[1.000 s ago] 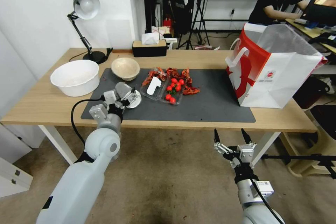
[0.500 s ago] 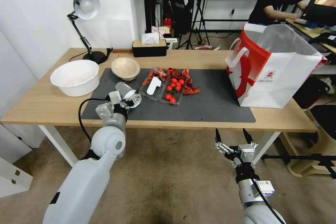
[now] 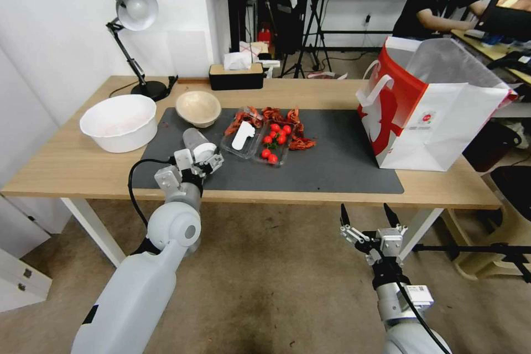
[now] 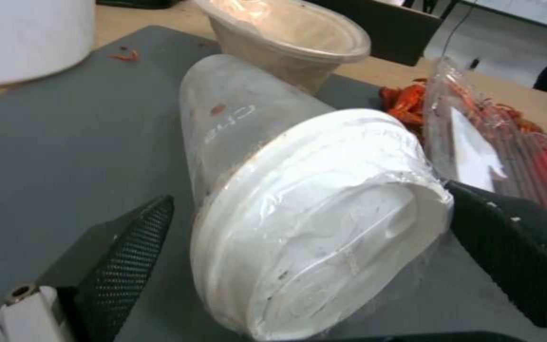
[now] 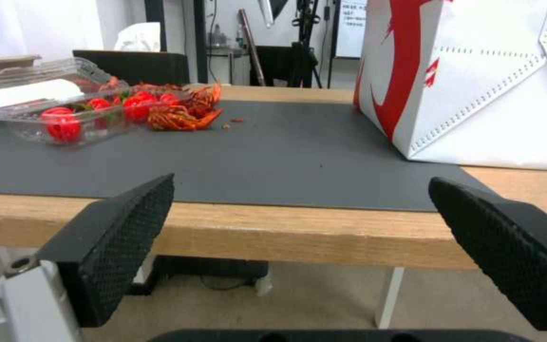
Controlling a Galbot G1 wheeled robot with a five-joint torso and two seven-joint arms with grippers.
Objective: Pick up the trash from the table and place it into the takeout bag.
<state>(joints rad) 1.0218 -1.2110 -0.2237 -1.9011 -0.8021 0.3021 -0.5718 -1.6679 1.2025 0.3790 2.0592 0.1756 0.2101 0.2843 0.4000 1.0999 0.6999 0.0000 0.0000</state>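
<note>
Lidded cup on its side near the mat's front-left corner, long axis running from my left gripper toward the table's back edge, lid first. Fingers spread, straddling the lid; right gripper also spread, below the front edge, farther off.

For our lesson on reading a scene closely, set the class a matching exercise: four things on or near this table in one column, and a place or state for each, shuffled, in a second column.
Column A
1. translucent white-lidded cup
2. takeout bag
3. beige bowl
4. right hand

Column B
a. standing open at the right end of the table
b. open, below the table's front edge
c. lying on its side between the left hand's fingers
d. upright at the dark mat's far left corner

Pairs: 1-c, 2-a, 3-d, 4-b
</note>
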